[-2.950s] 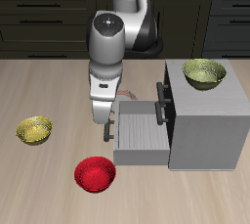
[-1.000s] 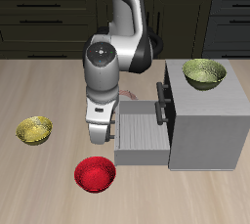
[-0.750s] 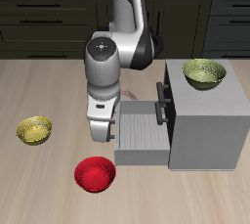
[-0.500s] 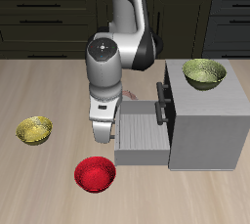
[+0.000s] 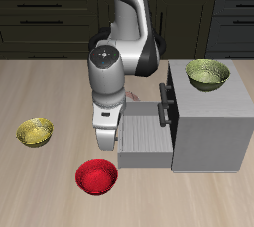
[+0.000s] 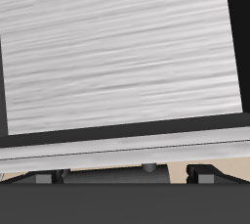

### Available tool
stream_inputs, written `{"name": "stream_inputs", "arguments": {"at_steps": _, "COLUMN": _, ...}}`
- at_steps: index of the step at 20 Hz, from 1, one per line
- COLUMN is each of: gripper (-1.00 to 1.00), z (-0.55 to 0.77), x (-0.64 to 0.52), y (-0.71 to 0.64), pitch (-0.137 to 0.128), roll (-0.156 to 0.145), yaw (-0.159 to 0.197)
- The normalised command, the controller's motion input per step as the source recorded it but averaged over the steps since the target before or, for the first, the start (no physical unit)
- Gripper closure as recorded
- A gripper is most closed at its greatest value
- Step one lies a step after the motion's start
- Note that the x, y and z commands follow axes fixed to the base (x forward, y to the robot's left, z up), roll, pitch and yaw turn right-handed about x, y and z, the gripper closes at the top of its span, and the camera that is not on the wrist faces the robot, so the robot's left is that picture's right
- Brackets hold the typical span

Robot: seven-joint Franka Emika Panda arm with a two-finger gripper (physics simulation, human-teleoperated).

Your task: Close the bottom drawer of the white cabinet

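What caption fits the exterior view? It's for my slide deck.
Franka gripper at the front of the white cabinet's open bottom drawer.

One camera stands high before the table, facing the robot and the white cabinet (image 5: pixel 208 120). The wrist camera looks close down into its bottom drawer (image 6: pixel 117 57), which both views share.

On counter (image 5: pixel 60 92): white cabinet (image 5: pixel 210 122), 1 bowl (image 5: pixel 207 73) on top; bottom drawer (image 5: pixel 145 142) protruding from its front; 2 bowls apart, 1 (image 5: pixel 97 175) near front edge, 1 (image 5: pixel 35 131) farther out.
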Motion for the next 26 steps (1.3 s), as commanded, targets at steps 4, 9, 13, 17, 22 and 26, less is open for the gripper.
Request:
{"name": "stream_inputs", "arguments": {"at_steps": 4, "gripper": -1.0, "z": -0.01, "x": 0.1, "y": 0.21, "pitch": -0.104, "roll": 0.087, "yaw": -0.002}}
{"name": "stream_inputs", "arguments": {"at_steps": 9, "gripper": -1.0, "z": -0.07, "x": 0.18, "y": 0.12, "pitch": -0.163, "roll": 0.048, "yaw": 0.106}}
{"name": "stream_inputs", "arguments": {"at_steps": 13, "gripper": -1.0, "z": -0.1, "x": 0.08, "y": 0.12, "pitch": -0.023, "roll": 0.022, "yaw": -0.041}}
{"name": "stream_inputs", "arguments": {"at_steps": 17, "gripper": -1.0, "z": -0.04, "x": 0.12, "y": 0.13, "pitch": -0.034, "roll": 0.029, "yaw": 0.007}}
{"name": "stream_inputs", "arguments": {"at_steps": 22, "gripper": -1.0, "z": 0.05, "x": 0.18, "y": 0.37, "pitch": -0.083, "roll": 0.072, "yaw": 0.013}}
{"name": "stream_inputs", "arguments": {"at_steps": 26, "gripper": -1.0, "z": 0.03, "x": 0.15, "y": 0.39, "pitch": -0.054, "roll": 0.071, "yaw": 0.023}}
